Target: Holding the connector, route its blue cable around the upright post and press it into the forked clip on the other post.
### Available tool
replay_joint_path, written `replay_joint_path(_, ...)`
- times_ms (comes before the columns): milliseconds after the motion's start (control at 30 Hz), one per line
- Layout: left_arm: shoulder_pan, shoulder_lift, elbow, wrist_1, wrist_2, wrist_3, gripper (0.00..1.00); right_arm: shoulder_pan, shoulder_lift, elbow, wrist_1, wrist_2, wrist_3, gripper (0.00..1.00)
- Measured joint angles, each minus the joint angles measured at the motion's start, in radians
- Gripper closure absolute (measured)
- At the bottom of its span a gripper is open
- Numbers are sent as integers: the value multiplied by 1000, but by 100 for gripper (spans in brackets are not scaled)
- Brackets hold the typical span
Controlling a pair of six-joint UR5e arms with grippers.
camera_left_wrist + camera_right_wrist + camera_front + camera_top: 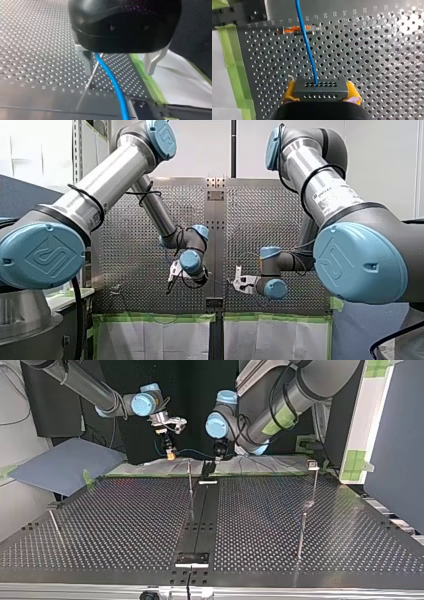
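Perforated dark metal tabletop lies under everything. My right gripper clamps the connector, a dark block with rows of small holes, between yellow pads. Its smooth blue cable runs to the upright post, a thin steel rod, passing just beside it between my left gripper's spread metal fingers, ungripped. Routing looks barely begun; the forked clip, well apart from that post, seems unfilled yet.

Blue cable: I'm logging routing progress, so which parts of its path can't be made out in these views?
Left wrist view: blue cable is hidden above by the left end effector housing.
Right wrist view: beyond the connector, the frame edge cuts it off.
Top view: forked clip too small; cable there barely traceable.
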Motion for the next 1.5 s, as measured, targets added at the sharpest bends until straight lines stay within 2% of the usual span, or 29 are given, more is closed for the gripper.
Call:
replay_joint_path(267, -14, -1, -2, 75, -39, -76, 1, 0, 0, 0, 2, -33, 1, 100)
replay_joint_path(467, -26, -1, -7, 126, -83, -126, 1, 0, 0, 0, 3, -38, 6, 100)
replay_joint_path(600, -31, -1, -21, 160, -112, -136, 1, 0, 0, 0, 2, -38, 9, 100)
replay_joint_path(800, -36, -1, -40, 215, -122, -122, 1, -1, 0, 0, 1, -37, 11, 100)
replay_joint_path(967, -45, -1, -42, 251, -111, -89, 1, -1, 0, 0, 3, -38, 13, 100)
replay_joint_path(1233, -63, -2, -42, 257, -82, -46, 1, -1, 0, 0, 4, -36, 17, 100)
replay_joint_path(1500, -87, -4, -43, 246, -125, 23, 1, -8, 0, 0, 5, -31, 18, 100)
